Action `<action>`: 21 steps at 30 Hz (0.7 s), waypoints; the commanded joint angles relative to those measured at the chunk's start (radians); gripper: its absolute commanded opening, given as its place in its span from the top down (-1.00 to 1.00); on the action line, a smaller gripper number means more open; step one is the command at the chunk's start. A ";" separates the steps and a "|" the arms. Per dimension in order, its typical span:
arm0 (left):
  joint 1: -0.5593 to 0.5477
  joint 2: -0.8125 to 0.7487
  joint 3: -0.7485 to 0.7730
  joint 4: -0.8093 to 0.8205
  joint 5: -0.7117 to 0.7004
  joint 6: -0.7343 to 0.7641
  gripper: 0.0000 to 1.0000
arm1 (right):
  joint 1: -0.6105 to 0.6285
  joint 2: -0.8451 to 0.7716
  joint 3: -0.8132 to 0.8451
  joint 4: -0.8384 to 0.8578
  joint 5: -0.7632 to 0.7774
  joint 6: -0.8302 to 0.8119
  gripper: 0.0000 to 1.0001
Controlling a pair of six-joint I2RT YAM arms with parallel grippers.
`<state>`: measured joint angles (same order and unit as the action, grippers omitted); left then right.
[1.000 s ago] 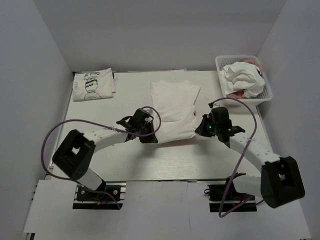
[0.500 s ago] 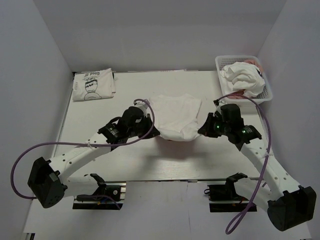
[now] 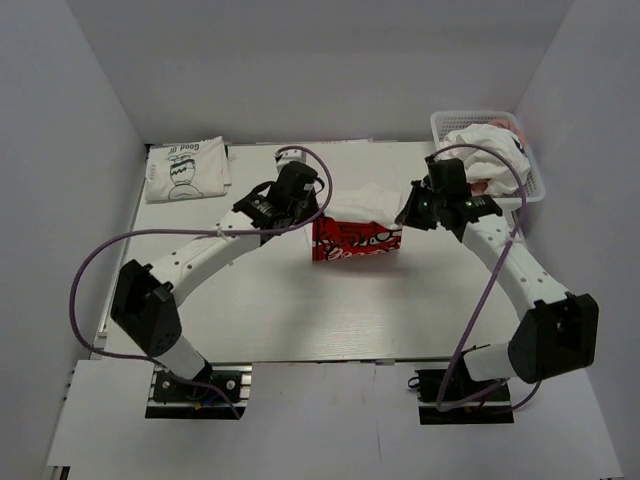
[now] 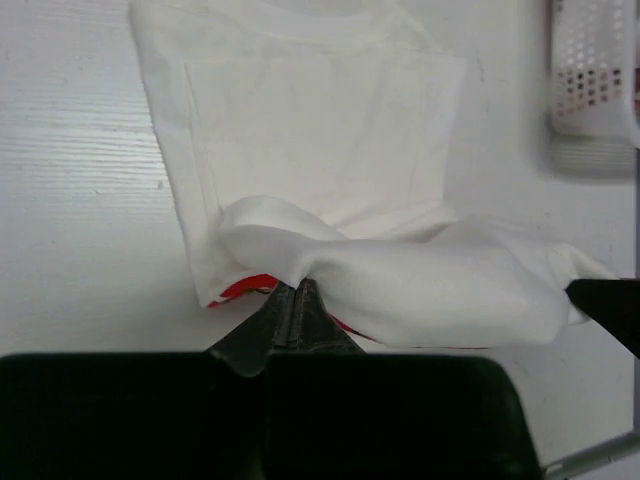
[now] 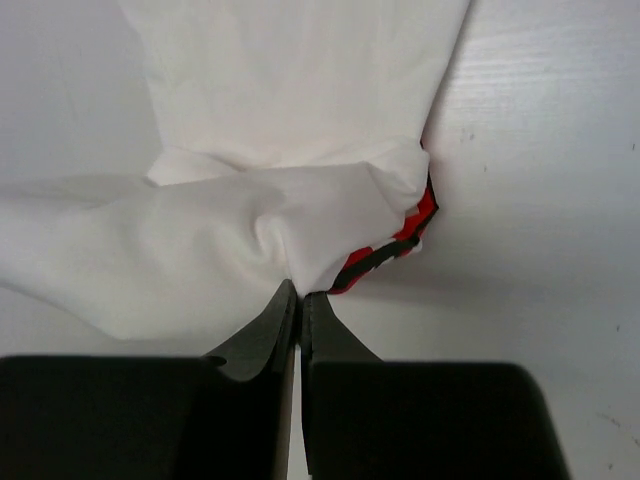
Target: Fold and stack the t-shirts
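Left fingers (image 4: 297,298): pressed together on a pinch of the white cloth t-shirt with red print (image 3: 355,240), cloth bunched right at my tips. Right fingers (image 5: 298,298): likewise clamped on the shirt's opposite corner.

The held edge spans between my two sets of fingertips, raised over the shirt's flat white body, which lies mid-way across the white desk (image 3: 300,310). Red print faces the near side, below the held edge.

Folded white t-shirt with black cartoon (image 3: 187,170): far left corner, well apart.

White plastic lattice basket (image 3: 470,114): far right, with crumpled white shirts (image 3: 485,150) inside.
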<state>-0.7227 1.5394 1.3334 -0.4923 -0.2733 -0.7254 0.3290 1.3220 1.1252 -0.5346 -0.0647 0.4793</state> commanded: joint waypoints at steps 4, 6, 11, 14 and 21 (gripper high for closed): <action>0.094 0.163 0.197 -0.023 -0.070 0.070 1.00 | -0.054 0.218 0.212 0.036 0.011 -0.005 1.00; 0.121 0.235 0.261 -0.014 -0.055 0.086 1.00 | -0.067 0.281 0.284 0.045 -0.018 -0.014 1.00; 0.184 0.410 0.424 -0.038 -0.009 0.107 1.00 | -0.102 0.504 0.515 0.018 -0.058 -0.028 1.00; 0.227 0.519 0.518 -0.048 0.029 0.116 1.00 | -0.114 0.638 0.616 0.016 -0.096 -0.033 1.00; 0.327 0.718 0.752 -0.023 0.072 0.081 1.00 | -0.128 0.949 0.928 0.300 -0.309 -0.110 0.82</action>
<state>-0.4530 2.2383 1.9877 -0.5243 -0.2161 -0.6323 0.2089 2.1784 1.9011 -0.4118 -0.2489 0.4301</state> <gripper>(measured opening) 0.026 0.057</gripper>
